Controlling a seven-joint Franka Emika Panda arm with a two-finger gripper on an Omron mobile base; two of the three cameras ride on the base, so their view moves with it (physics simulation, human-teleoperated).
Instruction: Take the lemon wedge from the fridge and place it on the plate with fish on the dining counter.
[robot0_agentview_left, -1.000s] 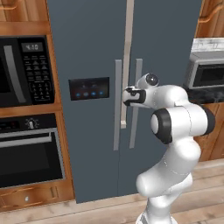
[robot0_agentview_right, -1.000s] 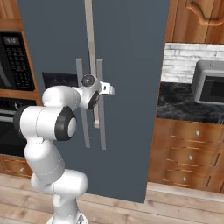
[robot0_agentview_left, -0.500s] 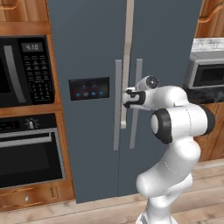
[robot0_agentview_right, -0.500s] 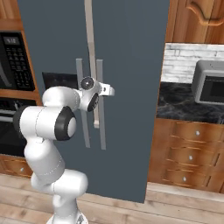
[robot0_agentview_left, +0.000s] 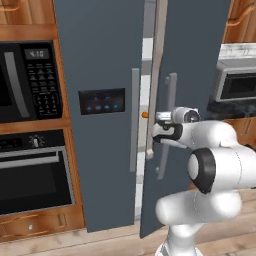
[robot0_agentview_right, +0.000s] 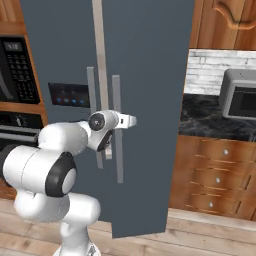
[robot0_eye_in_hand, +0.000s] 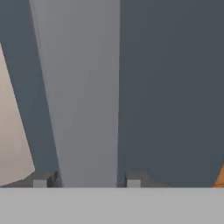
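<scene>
The slate-grey fridge (robot0_agentview_left: 100, 60) stands straight ahead, and its right door (robot0_agentview_left: 195, 55) hangs slightly ajar. My gripper (robot0_agentview_left: 161, 133) is shut on that door's long pale handle (robot0_agentview_left: 169, 100), about halfway up. In the hand view the handle (robot0_eye_in_hand: 83, 96) runs up between my two fingertips (robot0_eye_in_hand: 43, 179). From the right base view my gripper (robot0_agentview_right: 108, 142) holds the same handle (robot0_agentview_right: 116, 100). The gap between the doors shows white inside and a small orange thing (robot0_agentview_left: 145, 114). The lemon wedge is hidden. The plate with fish and the dining counter are out of view.
A black microwave (robot0_agentview_left: 30, 80) and a wall oven (robot0_agentview_left: 35, 180) sit in wood cabinets left of the fridge. To the right are a dark countertop (robot0_agentview_right: 210, 117) with a grey microwave (robot0_agentview_right: 240, 95) and wooden drawers (robot0_agentview_right: 220, 180) below.
The fridge's right door, flush with the left one before, has swung out towards me. My hand has come back with the handle.
</scene>
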